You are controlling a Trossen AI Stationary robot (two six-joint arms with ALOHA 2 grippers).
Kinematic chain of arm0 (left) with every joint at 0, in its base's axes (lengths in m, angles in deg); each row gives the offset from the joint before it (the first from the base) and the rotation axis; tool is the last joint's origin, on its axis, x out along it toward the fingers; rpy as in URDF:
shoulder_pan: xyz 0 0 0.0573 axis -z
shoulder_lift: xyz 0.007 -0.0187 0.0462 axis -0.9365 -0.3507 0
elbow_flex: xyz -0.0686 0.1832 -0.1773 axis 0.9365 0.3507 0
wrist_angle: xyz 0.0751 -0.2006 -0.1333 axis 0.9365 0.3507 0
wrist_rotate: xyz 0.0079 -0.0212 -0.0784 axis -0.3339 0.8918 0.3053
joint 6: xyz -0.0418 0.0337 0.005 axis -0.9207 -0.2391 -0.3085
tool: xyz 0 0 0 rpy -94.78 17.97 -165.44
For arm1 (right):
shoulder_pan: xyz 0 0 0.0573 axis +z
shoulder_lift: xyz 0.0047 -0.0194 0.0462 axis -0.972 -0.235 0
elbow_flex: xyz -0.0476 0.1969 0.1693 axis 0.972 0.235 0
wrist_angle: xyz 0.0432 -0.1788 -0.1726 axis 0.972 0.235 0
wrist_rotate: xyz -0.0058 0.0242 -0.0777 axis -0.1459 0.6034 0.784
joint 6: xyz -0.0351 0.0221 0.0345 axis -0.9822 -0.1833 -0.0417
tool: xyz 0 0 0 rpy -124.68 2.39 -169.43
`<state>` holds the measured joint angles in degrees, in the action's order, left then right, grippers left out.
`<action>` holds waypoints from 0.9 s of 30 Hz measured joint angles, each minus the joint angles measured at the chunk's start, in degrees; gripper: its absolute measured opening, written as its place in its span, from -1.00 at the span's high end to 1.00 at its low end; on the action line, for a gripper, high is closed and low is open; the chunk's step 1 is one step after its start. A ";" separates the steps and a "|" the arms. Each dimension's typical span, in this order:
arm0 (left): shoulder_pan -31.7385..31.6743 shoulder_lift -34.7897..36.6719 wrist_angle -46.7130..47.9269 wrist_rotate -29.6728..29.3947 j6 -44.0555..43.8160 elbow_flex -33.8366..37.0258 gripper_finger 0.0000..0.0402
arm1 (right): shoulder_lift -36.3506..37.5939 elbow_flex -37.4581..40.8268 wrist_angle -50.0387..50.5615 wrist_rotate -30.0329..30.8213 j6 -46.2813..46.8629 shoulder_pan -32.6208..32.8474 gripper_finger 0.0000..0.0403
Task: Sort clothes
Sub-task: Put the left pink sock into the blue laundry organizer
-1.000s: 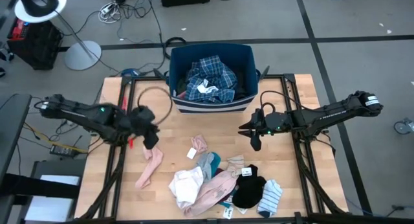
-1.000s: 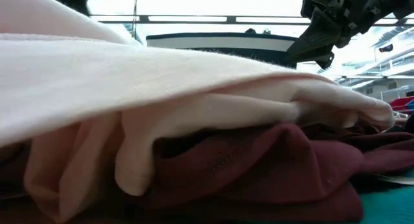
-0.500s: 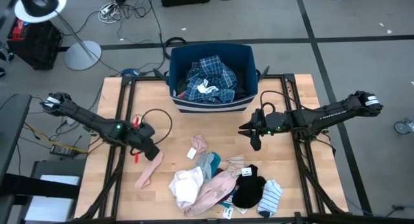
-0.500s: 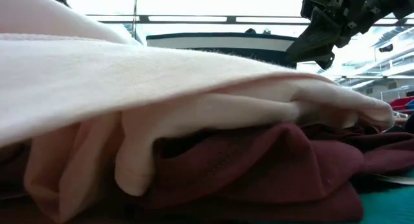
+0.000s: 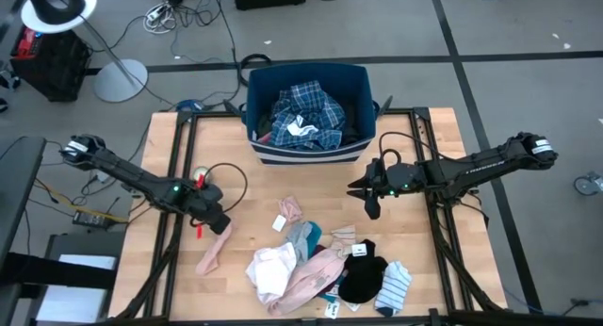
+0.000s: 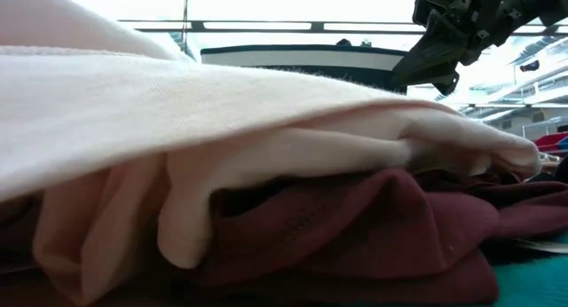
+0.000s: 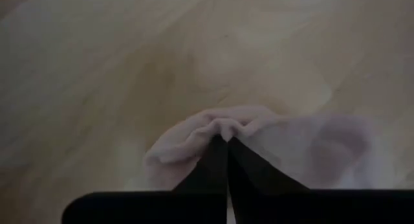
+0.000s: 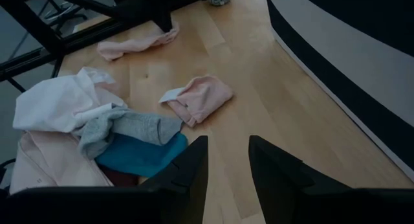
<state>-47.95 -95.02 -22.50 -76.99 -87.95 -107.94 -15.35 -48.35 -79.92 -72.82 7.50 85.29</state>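
Room: grey floor is showing around a wooden table (image 5: 188, 138) with black rails; a round white lamp base (image 5: 121, 79) and loose cables are lying on the floor beyond the table's far edge.
Landmark: dark blue bin (image 5: 308, 112) is sitting at the middle of the table's far edge, with a blue plaid garment (image 5: 306, 114) lying inside it.
Left gripper (image 5: 220, 223): reaching out in front of the bin and off toward the left arm's side, down at the table; the fingers (image 7: 220, 169) are pressing together, pinching a bunched fold of the long pink sock (image 5: 214, 250).
Long pink sock: lying stretched on the wood, its pinched end nearest the bin, the rest trailing away toward the table's near edge.
Right gripper (image 5: 371, 204): hanging in front of the bin toward the right arm's side, above bare wood; the fingers (image 8: 272, 169) are standing part way apart with a clear gap, holding nothing.
Small pink garment (image 5: 290, 211): lying alone on the wood straight in front of the bin, with a white tag beside it.
Heap of clothes (image 5: 320, 265): sitting farther from the bin than the small pink garment, toward the near edge; white, grey, teal, pale pink, black and a striped sock (image 5: 393, 286) are lying together, touching.
Low view: pale pink cloth (image 6: 222, 156) is filling the picture, draping over maroon cloth (image 6: 355, 227); a dark gripper is showing up high against the bright room, which arm I cannot tell.
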 joint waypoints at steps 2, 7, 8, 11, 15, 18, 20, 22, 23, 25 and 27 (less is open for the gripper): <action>0.00 -0.01 0.44 -0.35 0.84 -1.43 0.99 | 0.00 0.00 0.00 0.01 0.00 0.00 0.43; 0.00 0.15 3.39 -2.80 4.61 -8.43 0.99 | 0.00 0.02 0.00 0.01 -0.02 0.00 0.43; 0.00 0.15 4.28 -3.76 5.47 -10.13 0.99 | 0.00 0.02 0.00 0.01 -0.02 0.00 0.43; 0.00 0.15 8.05 -6.72 8.20 -15.56 1.00 | 0.00 0.02 0.00 0.01 -0.02 0.00 0.43; -0.14 0.15 12.75 -10.75 12.87 -23.23 1.00 | 0.00 0.02 0.00 0.01 -0.02 0.00 0.43; -1.06 0.15 15.56 -14.21 17.52 -30.05 1.00 | 0.00 0.02 -0.03 0.03 -0.02 0.00 0.43; -2.31 0.15 16.94 -16.49 20.98 -34.82 1.00 | 0.00 0.02 -0.34 0.03 -0.02 0.00 0.43; -3.94 -0.11 18.56 -19.14 24.98 -39.53 1.00 | 0.00 0.02 -1.03 0.05 -0.05 0.00 0.43; -4.93 -0.22 18.90 -20.36 27.26 -41.70 1.00 | 0.00 0.02 -1.52 0.05 -0.07 0.00 0.43; -7.63 -0.73 18.88 -21.78 32.78 -46.04 1.00 | 0.01 0.02 -2.24 0.09 -0.19 0.00 0.43; -11.01 -1.64 18.40 -22.54 38.61 -50.69 1.00 | 0.02 0.02 -2.25 0.14 -0.19 -0.04 0.43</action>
<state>-58.97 -96.66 -4.10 -99.53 -49.34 -158.63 -15.33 -48.33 -82.17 -72.68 7.31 85.26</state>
